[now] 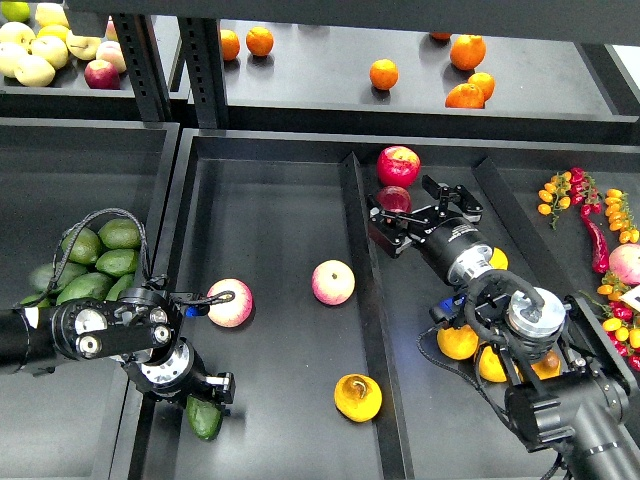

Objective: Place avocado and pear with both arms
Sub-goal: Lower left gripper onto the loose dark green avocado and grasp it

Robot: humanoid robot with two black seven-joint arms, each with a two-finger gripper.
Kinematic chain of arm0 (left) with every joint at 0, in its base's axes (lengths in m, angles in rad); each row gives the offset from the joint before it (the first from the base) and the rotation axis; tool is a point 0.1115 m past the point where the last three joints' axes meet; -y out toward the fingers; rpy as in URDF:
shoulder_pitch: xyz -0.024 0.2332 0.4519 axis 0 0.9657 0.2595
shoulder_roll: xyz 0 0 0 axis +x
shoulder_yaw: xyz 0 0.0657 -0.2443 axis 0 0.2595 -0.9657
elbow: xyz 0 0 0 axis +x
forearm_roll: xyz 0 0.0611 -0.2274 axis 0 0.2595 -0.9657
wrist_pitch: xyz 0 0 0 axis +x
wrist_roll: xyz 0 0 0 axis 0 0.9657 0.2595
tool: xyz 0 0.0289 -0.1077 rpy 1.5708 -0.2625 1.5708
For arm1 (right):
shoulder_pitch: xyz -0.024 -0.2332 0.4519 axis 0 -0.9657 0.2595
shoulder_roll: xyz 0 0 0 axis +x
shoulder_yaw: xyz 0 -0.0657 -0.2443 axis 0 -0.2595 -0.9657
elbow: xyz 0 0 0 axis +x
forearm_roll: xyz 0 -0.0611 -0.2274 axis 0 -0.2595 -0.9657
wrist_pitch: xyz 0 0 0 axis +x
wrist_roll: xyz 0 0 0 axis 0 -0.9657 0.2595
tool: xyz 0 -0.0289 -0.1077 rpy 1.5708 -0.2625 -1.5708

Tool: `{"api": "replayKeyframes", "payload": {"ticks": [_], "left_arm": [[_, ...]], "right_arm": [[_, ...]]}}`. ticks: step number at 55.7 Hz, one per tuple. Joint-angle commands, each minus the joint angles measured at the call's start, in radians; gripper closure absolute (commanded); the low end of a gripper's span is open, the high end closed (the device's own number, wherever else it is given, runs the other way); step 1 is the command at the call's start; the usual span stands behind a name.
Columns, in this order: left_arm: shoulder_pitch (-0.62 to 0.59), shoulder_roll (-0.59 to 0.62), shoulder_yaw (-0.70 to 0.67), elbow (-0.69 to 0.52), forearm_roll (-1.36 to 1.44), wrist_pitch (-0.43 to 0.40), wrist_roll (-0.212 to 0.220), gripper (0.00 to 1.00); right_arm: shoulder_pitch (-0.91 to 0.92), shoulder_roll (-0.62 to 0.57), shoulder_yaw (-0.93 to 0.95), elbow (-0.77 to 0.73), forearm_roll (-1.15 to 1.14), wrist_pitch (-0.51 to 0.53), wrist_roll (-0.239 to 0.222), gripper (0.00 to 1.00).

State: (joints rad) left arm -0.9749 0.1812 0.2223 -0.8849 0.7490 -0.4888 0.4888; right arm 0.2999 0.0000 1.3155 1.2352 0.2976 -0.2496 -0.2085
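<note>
One head view looks steeply down, close over black trays (pixel 270 250).

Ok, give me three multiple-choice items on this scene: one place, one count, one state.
1. The avocado at the left gripper lies in: A the middle tray; B the upper shelf; C the left tray.
2. Pink-blushed apples in the middle tray: A one; B two; C four.
3. The right end effector is: A open; B shut on the pear; C shut on an orange.
Key: 1 A, it sits near that tray's front. 2 B, one apple lies left, another mid-tray. 3 A, its fingers are spread, holding nothing.
</note>
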Motion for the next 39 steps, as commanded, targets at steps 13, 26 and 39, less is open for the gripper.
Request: {"api": "replayKeyframes", "payload": {"ticks": [13, 26, 39], "left_arm": [[0.002, -0.017, -0.006, 0.038, -0.137, 0.000, 0.000, 0.93], [-0.106, -0.006, -0.011, 0.024, -0.264, 0.000, 0.000, 0.93], [-0.255, 0.076, -0.063, 0.023, -0.408, 0.000, 0.000, 0.92]], "right_arm": [[-0.011, 0.000, 0.001, 0.004, 0.000, 0.001, 0.000, 0.00], [-0.011, 0.000, 0.001, 0.007, 0.000, 0.003, 0.000, 0.00], [-0.011, 0.000, -0.004, 0.007, 0.000, 0.003, 0.000, 0.00]]}}
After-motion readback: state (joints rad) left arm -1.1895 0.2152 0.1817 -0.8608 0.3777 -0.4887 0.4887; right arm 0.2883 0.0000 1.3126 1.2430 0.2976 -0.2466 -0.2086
